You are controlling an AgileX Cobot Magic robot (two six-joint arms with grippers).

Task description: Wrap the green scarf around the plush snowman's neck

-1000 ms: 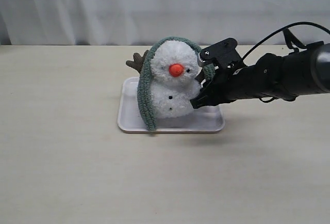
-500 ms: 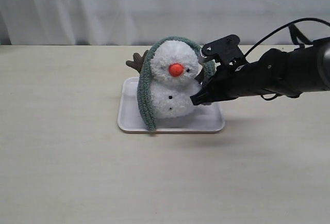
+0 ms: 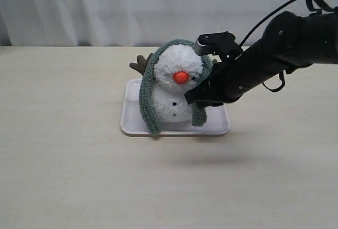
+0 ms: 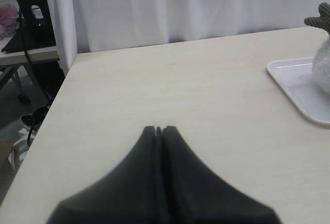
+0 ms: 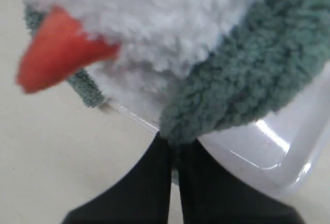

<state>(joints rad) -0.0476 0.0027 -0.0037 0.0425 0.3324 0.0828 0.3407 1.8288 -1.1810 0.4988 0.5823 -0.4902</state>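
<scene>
Left gripper (image 4: pixel 159 129) first: we see its two smooth black fingers pressed flat together with nothing between them, over the matte beige table (image 4: pixel 170 79) and well apart from the tray. Moving rightward in the exterior view, we come to the white plastic tray (image 3: pixel 132 126), a shallow rounded rectangle with a glossy rim. On it sits the plush snowman (image 3: pixel 171 102), two fluffy white balls with an orange carrot nose (image 3: pixel 181 77), small black buttons and a brown twig arm (image 3: pixel 140 63) poking out behind. We find the green scarf (image 3: pixel 145 94), a fuzzy, rope-like sage knit strip, draped over the top of the head like a hood rather than lying in the snowman's neck (image 3: pixel 170 88). Its left end hangs to the tray's front rim, and its right part runs down beside the body. Right gripper (image 3: pixel 196 102), on its black arm, is clamped on that right part; the wrist view shows the knit pinched between closed fingertips.
</scene>
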